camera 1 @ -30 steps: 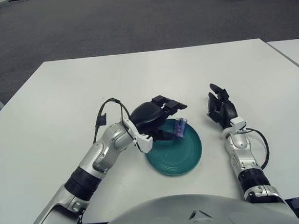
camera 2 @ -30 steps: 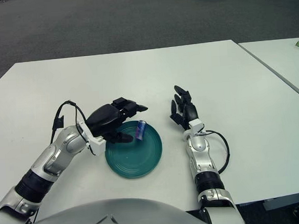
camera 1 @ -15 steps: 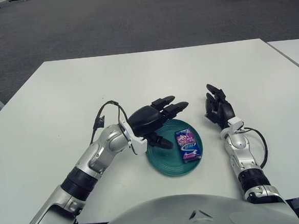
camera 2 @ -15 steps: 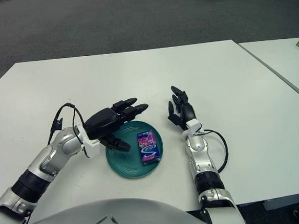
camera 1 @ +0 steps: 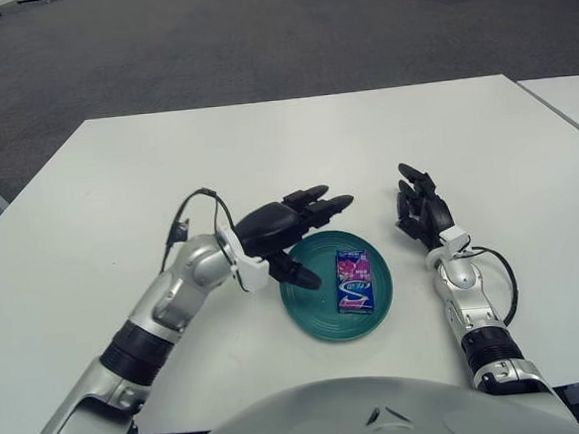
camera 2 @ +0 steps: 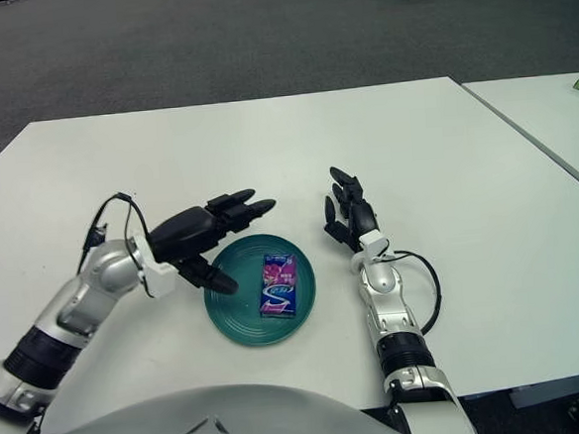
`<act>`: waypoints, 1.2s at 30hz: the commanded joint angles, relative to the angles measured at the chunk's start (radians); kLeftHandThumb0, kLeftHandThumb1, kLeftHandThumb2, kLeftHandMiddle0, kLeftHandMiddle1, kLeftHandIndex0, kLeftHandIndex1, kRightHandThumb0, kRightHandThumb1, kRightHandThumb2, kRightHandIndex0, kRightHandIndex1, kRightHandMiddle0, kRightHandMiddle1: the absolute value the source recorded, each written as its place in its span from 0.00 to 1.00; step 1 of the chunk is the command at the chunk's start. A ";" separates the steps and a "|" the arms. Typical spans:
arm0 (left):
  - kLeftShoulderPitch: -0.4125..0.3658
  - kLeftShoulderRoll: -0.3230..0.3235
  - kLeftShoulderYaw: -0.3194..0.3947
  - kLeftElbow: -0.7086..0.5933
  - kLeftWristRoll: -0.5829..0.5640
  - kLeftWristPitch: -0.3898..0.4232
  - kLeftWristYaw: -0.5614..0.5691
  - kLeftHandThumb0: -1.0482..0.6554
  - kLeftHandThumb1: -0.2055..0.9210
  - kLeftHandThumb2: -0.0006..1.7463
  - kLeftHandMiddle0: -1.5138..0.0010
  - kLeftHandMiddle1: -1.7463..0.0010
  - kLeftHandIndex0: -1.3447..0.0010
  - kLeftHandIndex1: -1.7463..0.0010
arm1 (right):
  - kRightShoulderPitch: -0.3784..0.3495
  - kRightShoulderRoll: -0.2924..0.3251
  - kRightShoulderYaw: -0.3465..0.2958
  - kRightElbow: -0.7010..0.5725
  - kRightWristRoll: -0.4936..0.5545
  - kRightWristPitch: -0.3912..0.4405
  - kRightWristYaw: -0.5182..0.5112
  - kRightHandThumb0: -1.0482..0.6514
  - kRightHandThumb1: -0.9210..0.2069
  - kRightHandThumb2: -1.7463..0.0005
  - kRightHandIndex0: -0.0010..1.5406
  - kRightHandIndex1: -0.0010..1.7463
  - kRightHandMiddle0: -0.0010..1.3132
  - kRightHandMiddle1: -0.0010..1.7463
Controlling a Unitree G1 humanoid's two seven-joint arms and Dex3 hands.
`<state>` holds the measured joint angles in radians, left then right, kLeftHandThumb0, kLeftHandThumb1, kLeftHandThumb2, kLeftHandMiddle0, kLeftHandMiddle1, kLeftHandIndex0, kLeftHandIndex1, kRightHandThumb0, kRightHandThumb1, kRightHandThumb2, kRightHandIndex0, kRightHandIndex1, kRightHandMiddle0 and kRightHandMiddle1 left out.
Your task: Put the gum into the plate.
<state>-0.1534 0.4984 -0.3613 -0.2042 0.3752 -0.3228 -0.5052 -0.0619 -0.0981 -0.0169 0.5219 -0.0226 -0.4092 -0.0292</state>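
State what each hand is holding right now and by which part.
Nothing is held. The left hand hovers open at the green plate's left rim, and the gum pack lies flat in the plate, free of it. The right hand rests open on the table.

The white bench fills most of the scene, its far edge running against grey carpet floor. A teal plate lies directly on it, near the front edge and about midway left to right. Just right of the plate, the right hand rests on the bench top — apart from the plate. A second white bench stands at the far right.
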 commanded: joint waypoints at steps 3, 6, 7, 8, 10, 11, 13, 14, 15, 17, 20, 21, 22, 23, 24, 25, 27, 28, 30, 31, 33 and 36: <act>0.087 -0.018 0.157 -0.100 -0.090 0.168 0.039 0.00 1.00 0.15 1.00 1.00 1.00 1.00 | 0.123 0.026 0.000 0.148 -0.013 0.082 -0.022 0.21 0.00 0.47 0.17 0.02 0.00 0.31; 0.187 -0.130 0.239 -0.036 -0.137 0.184 0.196 0.00 1.00 0.18 1.00 1.00 1.00 1.00 | 0.116 0.027 -0.007 0.162 -0.005 0.080 -0.025 0.21 0.00 0.47 0.18 0.02 0.00 0.32; 0.228 -0.218 0.262 -0.014 -0.172 0.181 0.285 0.00 1.00 0.19 1.00 1.00 1.00 1.00 | 0.113 0.029 -0.010 0.166 -0.002 0.079 -0.025 0.20 0.00 0.48 0.18 0.02 0.00 0.32; 0.256 -0.281 0.277 -0.001 -0.196 0.180 0.347 0.00 1.00 0.28 1.00 1.00 1.00 1.00 | 0.112 0.030 -0.012 0.169 0.001 0.077 -0.025 0.20 0.00 0.48 0.19 0.02 0.00 0.33; 0.303 -0.379 0.303 0.036 -0.249 0.180 0.434 0.00 1.00 0.40 1.00 1.00 1.00 1.00 | 0.110 0.032 -0.016 0.174 0.003 0.075 -0.025 0.20 0.00 0.48 0.19 0.02 0.00 0.33; 0.318 -0.416 0.317 0.040 -0.268 0.198 0.465 0.00 1.00 0.42 1.00 1.00 1.00 1.00 | 0.111 0.032 -0.017 0.176 0.003 0.073 -0.024 0.20 0.00 0.48 0.19 0.02 0.00 0.33; 0.339 -0.485 0.341 0.028 -0.304 0.248 0.523 0.00 1.00 0.48 1.00 1.00 1.00 1.00 | 0.113 0.033 -0.020 0.175 0.004 0.070 -0.023 0.20 0.00 0.48 0.20 0.02 0.00 0.34; 0.346 -0.516 0.350 0.016 -0.319 0.274 0.548 0.00 1.00 0.52 1.00 1.00 0.98 0.99 | 0.116 0.033 -0.021 0.173 0.004 0.068 -0.021 0.19 0.00 0.48 0.20 0.02 0.00 0.34; 0.356 -0.543 0.357 0.009 -0.343 0.287 0.560 0.00 1.00 0.55 1.00 1.00 0.97 0.98 | 0.118 0.034 -0.022 0.171 0.004 0.066 -0.020 0.19 0.00 0.48 0.20 0.02 0.00 0.34; 0.376 -0.571 0.370 -0.001 -0.392 0.302 0.561 0.00 1.00 0.58 1.00 1.00 0.98 0.89 | 0.122 0.036 -0.024 0.167 0.005 0.064 -0.019 0.19 0.00 0.48 0.20 0.02 0.00 0.35; 0.412 -0.590 0.390 -0.013 -0.451 0.316 0.547 0.00 1.00 0.61 1.00 1.00 0.99 0.75 | 0.124 0.036 -0.029 0.164 0.008 0.062 -0.015 0.19 0.00 0.49 0.21 0.02 0.00 0.35; 0.424 -0.593 0.395 -0.018 -0.460 0.320 0.545 0.00 1.00 0.62 1.00 1.00 1.00 0.72 | 0.125 0.037 -0.030 0.164 0.009 0.063 -0.014 0.19 0.00 0.49 0.21 0.02 0.00 0.35; 0.432 -0.595 0.396 -0.021 -0.466 0.322 0.543 0.00 1.00 0.62 1.00 1.00 1.00 0.67 | 0.125 0.037 -0.031 0.164 0.011 0.062 -0.010 0.19 0.00 0.49 0.21 0.02 0.00 0.35; 0.441 -0.598 0.397 -0.025 -0.469 0.326 0.544 0.00 1.00 0.63 1.00 1.00 1.00 0.66 | 0.125 0.036 -0.033 0.165 0.013 0.062 -0.007 0.19 0.00 0.49 0.21 0.02 0.00 0.35; 0.450 -0.594 0.400 -0.025 -0.463 0.334 0.547 0.00 1.00 0.63 1.00 1.00 1.00 0.62 | 0.126 0.037 -0.034 0.165 0.017 0.062 -0.002 0.19 0.00 0.49 0.21 0.02 0.00 0.36; 0.456 -0.591 0.400 -0.024 -0.457 0.338 0.550 0.00 1.00 0.63 0.98 0.99 1.00 0.60 | 0.126 0.036 -0.036 0.165 0.020 0.062 0.002 0.19 0.00 0.48 0.21 0.02 0.00 0.36; 0.458 -0.581 0.403 -0.018 -0.437 0.348 0.557 0.00 1.00 0.62 0.96 0.99 1.00 0.57 | 0.126 0.035 -0.037 0.165 0.023 0.060 0.009 0.19 0.00 0.48 0.21 0.02 0.00 0.36; 0.456 -0.575 0.404 -0.015 -0.427 0.353 0.561 0.00 1.00 0.62 0.93 0.97 1.00 0.55 | 0.126 0.035 -0.038 0.166 0.024 0.060 0.012 0.19 0.00 0.48 0.21 0.02 0.00 0.36; 0.456 -0.571 0.403 -0.012 -0.414 0.359 0.566 0.00 1.00 0.61 0.90 0.97 1.00 0.54 | 0.126 0.034 -0.040 0.166 0.025 0.058 0.017 0.19 0.00 0.48 0.21 0.02 0.00 0.36; 0.446 -0.560 0.410 0.020 -0.405 0.350 0.569 0.00 1.00 0.61 0.90 0.96 1.00 0.53 | 0.126 0.033 -0.041 0.166 0.026 0.057 0.020 0.19 0.00 0.48 0.21 0.02 0.00 0.36; 0.431 -0.546 0.418 0.079 -0.386 0.328 0.578 0.02 1.00 0.60 0.83 0.94 0.97 0.47 | 0.127 0.032 -0.041 0.165 0.025 0.055 0.026 0.19 0.00 0.48 0.22 0.02 0.00 0.35; 0.421 -0.544 0.421 0.233 -0.365 0.217 0.590 0.03 1.00 0.60 0.75 0.89 0.91 0.41 | 0.128 0.030 -0.041 0.167 0.022 0.051 0.031 0.18 0.00 0.48 0.23 0.02 0.00 0.35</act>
<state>0.2912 -0.0596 0.0468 -0.1117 -0.0198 -0.0257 0.0664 -0.0718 -0.0845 -0.0572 0.5419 -0.0051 -0.4209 -0.0082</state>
